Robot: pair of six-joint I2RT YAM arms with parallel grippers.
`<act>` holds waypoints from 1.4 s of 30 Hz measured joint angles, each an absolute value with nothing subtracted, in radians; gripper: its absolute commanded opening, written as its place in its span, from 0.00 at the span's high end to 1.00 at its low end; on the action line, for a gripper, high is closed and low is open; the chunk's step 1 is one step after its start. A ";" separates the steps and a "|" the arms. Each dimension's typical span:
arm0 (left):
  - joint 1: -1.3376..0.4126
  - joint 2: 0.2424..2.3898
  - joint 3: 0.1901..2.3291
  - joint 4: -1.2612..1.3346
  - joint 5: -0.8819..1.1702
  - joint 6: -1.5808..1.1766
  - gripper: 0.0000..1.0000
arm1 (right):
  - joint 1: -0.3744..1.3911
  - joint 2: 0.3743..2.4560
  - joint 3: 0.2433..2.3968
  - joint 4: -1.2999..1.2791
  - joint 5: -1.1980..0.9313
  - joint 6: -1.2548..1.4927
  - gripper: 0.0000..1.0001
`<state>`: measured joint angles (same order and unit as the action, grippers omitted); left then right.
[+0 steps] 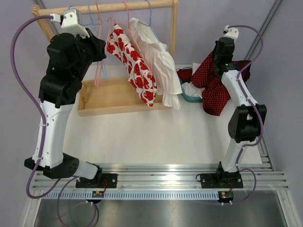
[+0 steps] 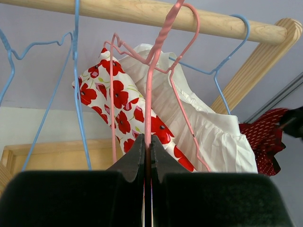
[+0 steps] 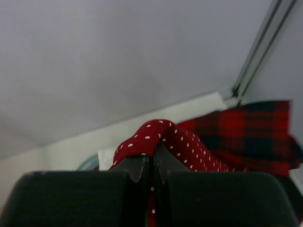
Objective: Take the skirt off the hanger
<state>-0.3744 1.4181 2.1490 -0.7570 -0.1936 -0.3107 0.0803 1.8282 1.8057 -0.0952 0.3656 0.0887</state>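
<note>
Here, we see the left gripper pinched tight on the thin wire of a pink hanger, whose twisted neck hooks over the round wooden rail. The right gripper is likewise closed, with a fold of the soft red polka-dot skirt nipped between its jaws. The skirt hangs limp from it, off the rack, to the right of the rail and just beside the teal basket. A red-and-black plaid cloth lies behind it. On the rail hang 2 garments, a white one printed with red poppies and a plain white ruffled one, both crowding the gripped hanger. We count at least 2 blue wire hangers and 2 pink. A shallow wooden tray forms the rack's base.
</note>
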 measured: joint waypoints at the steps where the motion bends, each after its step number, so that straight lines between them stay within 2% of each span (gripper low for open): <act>1: -0.374 1.421 2.149 -0.757 -0.193 -0.311 1.00 | 0.078 1.878 1.796 -0.099 0.353 0.108 0.55; 2: -0.374 1.425 2.149 -0.756 -0.193 -0.311 1.00 | 0.076 1.937 1.803 -0.131 0.341 0.136 0.20; 3: -0.374 1.430 2.149 -0.756 -0.192 -0.311 1.00 | 0.075 1.999 1.825 -0.174 0.327 0.157 0.01; 6: -0.374 1.446 2.152 -0.756 -0.193 -0.309 1.00 | 0.070 2.127 1.871 -0.278 0.280 0.220 0.01; 9: -0.374 1.483 2.178 -0.760 -0.208 -0.298 1.00 | 0.069 2.107 1.784 -0.314 0.221 0.300 0.00; 12: -0.365 1.543 2.236 -0.767 -0.235 -0.289 1.00 | 0.070 1.934 1.567 -0.256 0.146 0.371 0.01; 17: -0.293 1.620 2.278 -0.776 -0.242 -0.308 1.00 | 0.091 1.530 1.245 -0.173 0.066 0.449 0.01; 21: -0.226 1.662 2.278 -0.778 -0.242 -0.337 1.00 | 0.178 1.217 1.011 -0.091 0.025 0.485 0.01; 26: -0.208 1.654 2.212 -0.764 -0.241 -0.358 0.99 | 0.276 1.048 0.875 -0.127 -0.001 0.502 0.01; 27: -0.208 1.639 2.179 -0.755 -0.240 -0.361 0.93 | 0.278 1.031 0.865 -0.142 -0.003 0.503 0.01; 28: -0.208 1.624 2.145 -0.753 -0.239 -0.365 0.78 | 0.278 1.019 0.861 -0.158 -0.004 0.505 0.01; 31: -0.208 1.596 2.083 -0.753 -0.232 -0.371 0.51 | 0.279 0.970 0.857 -0.197 -0.006 0.506 0.01; 32: -0.207 1.589 2.074 -0.754 -0.229 -0.375 0.38 | 0.279 0.947 0.857 -0.210 -0.010 0.506 0.01; 35: -0.204 1.576 2.071 -0.754 -0.221 -0.382 0.27 | 0.279 0.897 0.858 -0.237 -0.013 0.505 0.01; 38: -0.203 1.557 2.085 -0.766 -0.208 -0.385 0.24 | 0.279 0.853 0.860 -0.268 -0.013 0.504 0.01; 39: -0.203 1.551 2.097 -0.771 -0.195 -0.385 0.16 | 0.279 0.843 0.860 -0.275 -0.013 0.503 0.01; 41: -0.204 1.539 2.130 -0.772 -0.155 -0.389 0.17 | 0.279 0.816 0.860 -0.293 -0.012 0.500 0.01; 42: -0.211 1.534 2.150 -0.770 -0.141 -0.391 0.21 | 0.279 0.803 0.861 -0.298 -0.012 0.498 0.00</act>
<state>-0.2111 1.5341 2.1498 -0.7696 -0.1413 -0.3908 0.2794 0.8032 0.8608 -0.2981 -0.0124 0.4976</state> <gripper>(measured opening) 0.831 0.993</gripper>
